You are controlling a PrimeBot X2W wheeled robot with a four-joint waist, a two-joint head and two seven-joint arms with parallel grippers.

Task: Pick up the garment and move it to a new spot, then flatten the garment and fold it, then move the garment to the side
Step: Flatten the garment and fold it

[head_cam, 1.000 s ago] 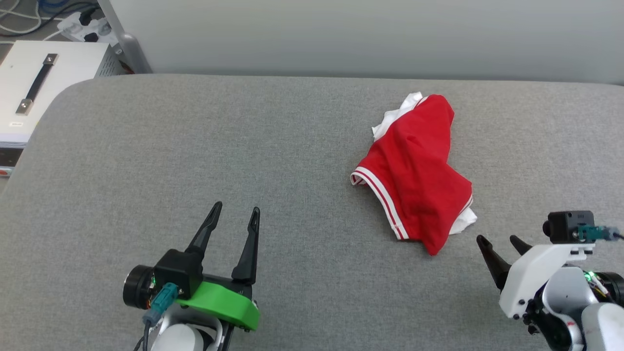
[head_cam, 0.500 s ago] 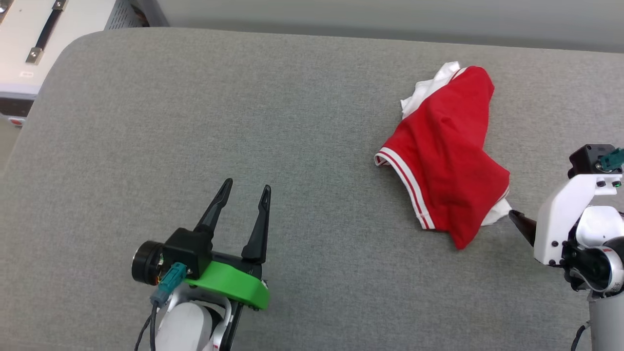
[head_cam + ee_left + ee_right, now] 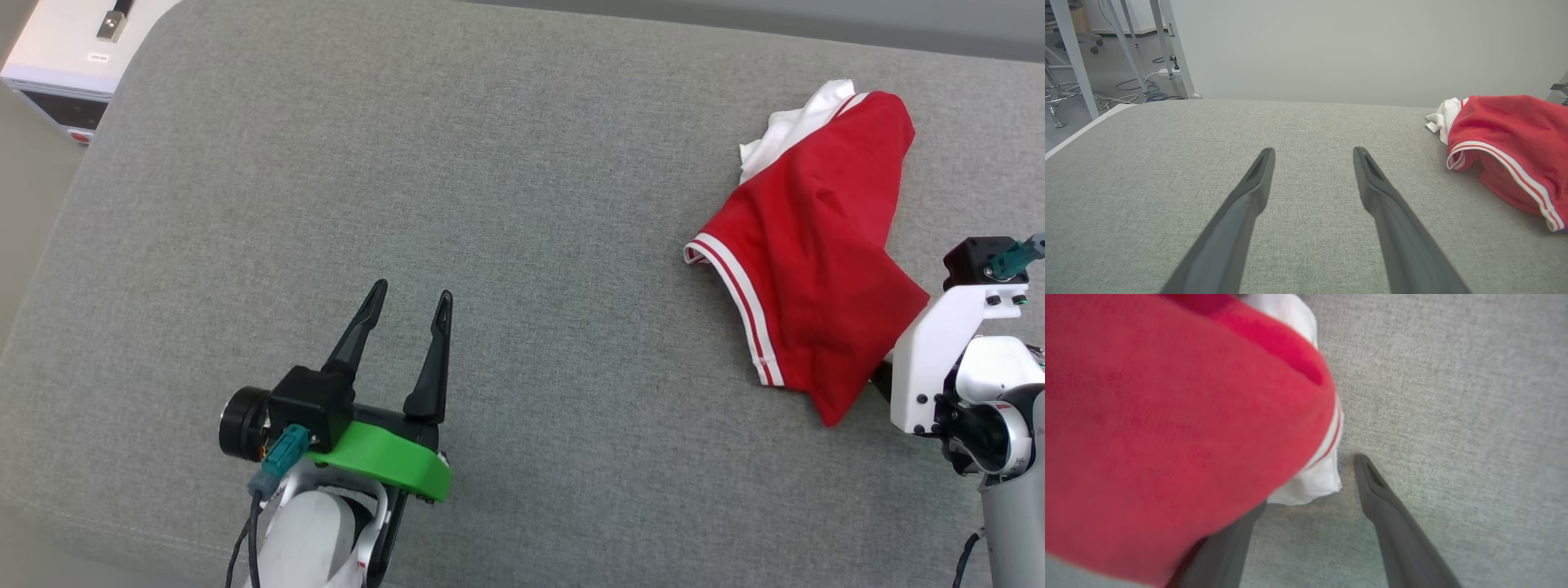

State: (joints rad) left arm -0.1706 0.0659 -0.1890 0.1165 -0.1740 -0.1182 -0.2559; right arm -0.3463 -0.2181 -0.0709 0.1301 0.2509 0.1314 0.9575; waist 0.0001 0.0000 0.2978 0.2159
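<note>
Garment (image 3: pixel 816 261) lies crumpled at the far right of the grey padded surface (image 3: pixel 522 163) in the head view; the left gripper (image 3: pixel 412 290), near left and well apart from it, is spread wide and empty, and the right gripper (image 3: pixel 882 380) is at the cloth's near edge. Left wrist view: parted fingers (image 3: pixel 1249 196) over bare surface. Right wrist view: jaws wide, one finger (image 3: pixel 1384 502) bare, the other under red cloth, unclamped.
</note>
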